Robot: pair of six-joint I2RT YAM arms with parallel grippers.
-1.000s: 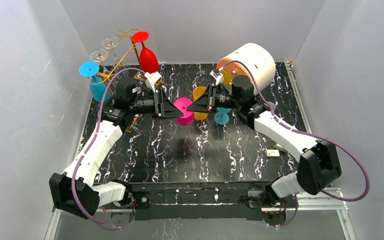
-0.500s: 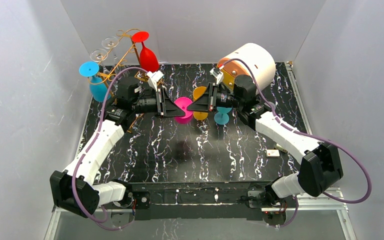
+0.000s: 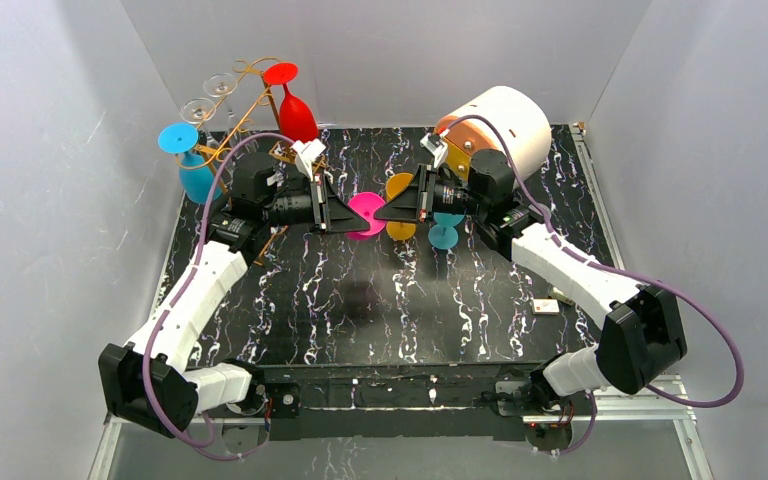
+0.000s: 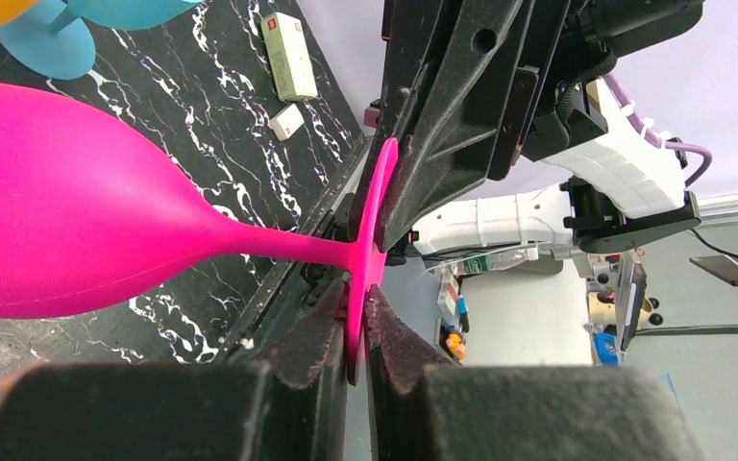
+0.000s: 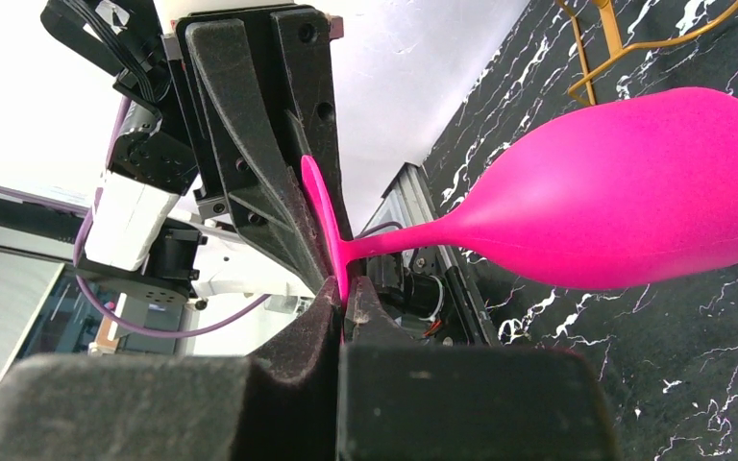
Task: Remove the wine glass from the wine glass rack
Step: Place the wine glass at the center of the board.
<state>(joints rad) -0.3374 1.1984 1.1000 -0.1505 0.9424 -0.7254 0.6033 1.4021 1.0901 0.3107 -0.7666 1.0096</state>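
Left hand (image 4: 356,309), right hand (image 5: 342,293) both pinching foot of pink wine glass (image 4: 67,230) (glass upside down), well apart from wine glass rack (image 3: 245,100).

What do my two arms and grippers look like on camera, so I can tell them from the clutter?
Both the left arm and right arm have white link shells with black joint housings. A purple cable loops along each. The left gripper and right gripper have matte black, wedge-shaped fingers.

Pink opaque wine glass (image 3: 365,214) sits btwn left pincer (image 3: 346,216) & right pincer (image 3: 384,212), centre, above black marbled surface (image 3: 360,320); gold wire glass rack (image 3: 245,110) far left.
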